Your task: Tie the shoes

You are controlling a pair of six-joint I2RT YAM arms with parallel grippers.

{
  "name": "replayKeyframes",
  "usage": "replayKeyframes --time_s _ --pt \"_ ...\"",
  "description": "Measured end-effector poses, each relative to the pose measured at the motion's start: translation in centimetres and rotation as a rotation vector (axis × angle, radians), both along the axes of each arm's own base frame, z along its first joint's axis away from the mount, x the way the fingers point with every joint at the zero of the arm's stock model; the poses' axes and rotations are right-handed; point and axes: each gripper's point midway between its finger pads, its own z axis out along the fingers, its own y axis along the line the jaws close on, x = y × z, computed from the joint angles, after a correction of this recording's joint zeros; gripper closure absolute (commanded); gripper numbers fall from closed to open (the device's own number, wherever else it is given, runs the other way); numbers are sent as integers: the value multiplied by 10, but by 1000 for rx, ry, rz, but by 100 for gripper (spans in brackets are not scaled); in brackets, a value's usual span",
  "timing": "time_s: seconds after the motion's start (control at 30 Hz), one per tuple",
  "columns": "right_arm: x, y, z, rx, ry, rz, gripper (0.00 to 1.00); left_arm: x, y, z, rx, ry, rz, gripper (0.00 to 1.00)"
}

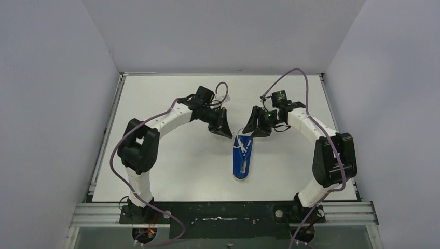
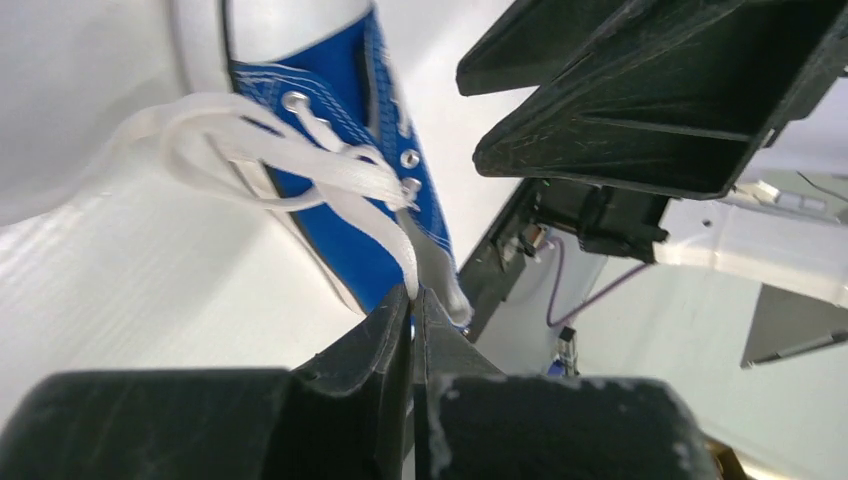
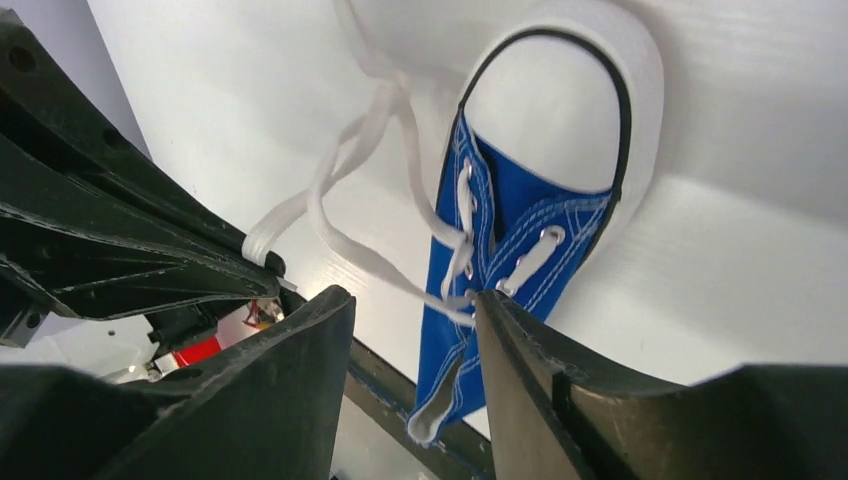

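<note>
The blue sneaker (image 1: 243,161) lies mid-table with its white toe cap toward the back and its heel toward the arms' bases. It also shows in the left wrist view (image 2: 345,120) and the right wrist view (image 3: 520,230). My left gripper (image 1: 226,133) is just left of the shoe's toe end. It (image 2: 413,292) is shut on a white lace (image 2: 345,175) that runs slack to the eyelets. My right gripper (image 1: 253,133) is just right of the toe end. It (image 3: 413,300) is open, above the shoe's toe end, and a lace strand (image 3: 375,262) crosses between its fingers.
The white table (image 1: 171,166) is ringed by grey walls, with a metal rail along the near edge (image 1: 223,212). The two grippers sit close together over the shoe's toe end. In the left wrist view the right gripper (image 2: 640,100) fills the upper right.
</note>
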Motion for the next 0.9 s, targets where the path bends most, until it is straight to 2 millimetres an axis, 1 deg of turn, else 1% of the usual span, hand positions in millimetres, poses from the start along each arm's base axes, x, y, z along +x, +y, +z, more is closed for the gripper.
replayKeyframes --time_s 0.13,0.2,0.23,0.3,0.37,0.43,0.53,0.63,0.77,0.9 --pt "-15 0 18 25 17 -39 46 -12 -7 18 -58 17 -31 100" --pt "-23 5 27 60 35 -93 48 -19 -8 24 -78 27 -38 100" --pt "-25 9 30 73 44 -114 51 -21 -9 26 -85 32 -41 100" --pt "-28 19 35 99 74 -155 53 -25 -11 30 -102 40 -44 100" --pt "-30 28 35 108 118 -190 54 -27 -12 32 -114 41 -40 100" --pt "-33 35 32 103 169 -213 55 -28 -11 35 -122 44 -35 100" --pt "-32 43 28 90 215 -243 54 -29 -13 41 -139 34 -38 100" --pt "-33 48 31 83 237 -265 52 -32 -16 44 -150 32 -47 100" --pt "-32 49 31 83 270 -314 47 -36 -21 45 -160 29 -56 100" --pt "-27 52 32 101 297 -367 48 -40 -23 45 -169 25 -63 100"
